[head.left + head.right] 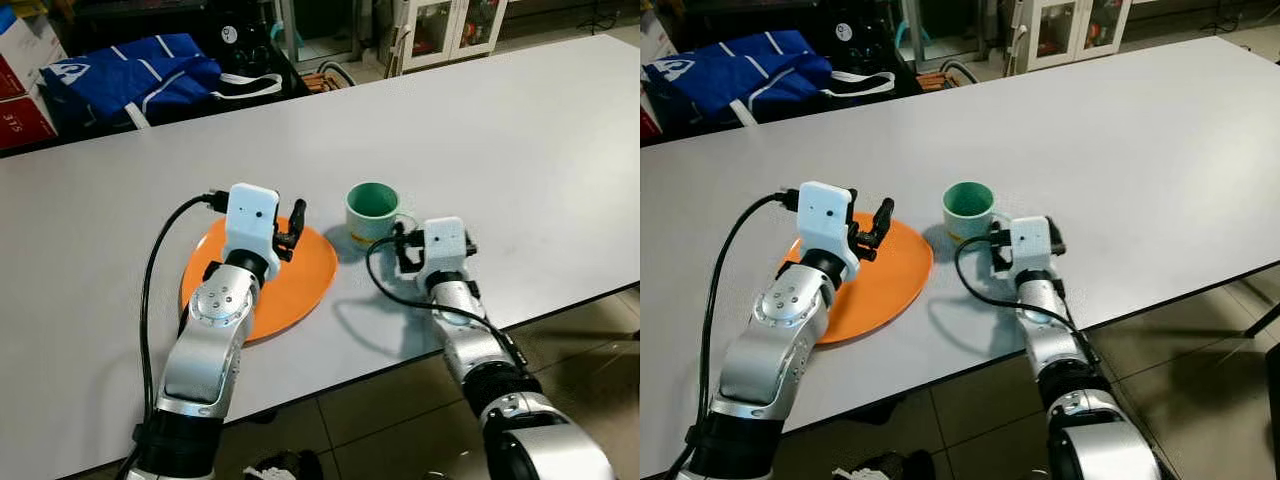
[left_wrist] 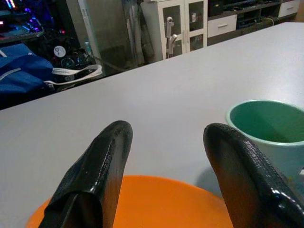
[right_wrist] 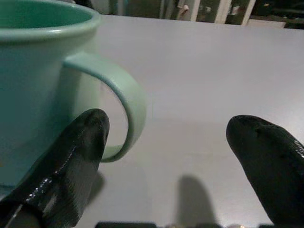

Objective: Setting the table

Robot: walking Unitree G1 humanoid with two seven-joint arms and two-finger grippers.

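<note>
Now a round, flat orange plate (image 1: 300, 275) lies on the smooth grey table (image 1: 520, 150), with a glossy green mug (image 1: 372, 212) standing just beside it. Left claw (image 2: 166, 161) hovers above the plate, spread wide and empty. Right claw (image 3: 171, 156) gapes empty beside the mug's curved handle (image 3: 121, 97).

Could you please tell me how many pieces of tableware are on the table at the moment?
2: an orange plate near the table's front edge, under the open left hand, and a green mug just to its right, ahead of the open right hand. Nothing seems hidden.
</note>
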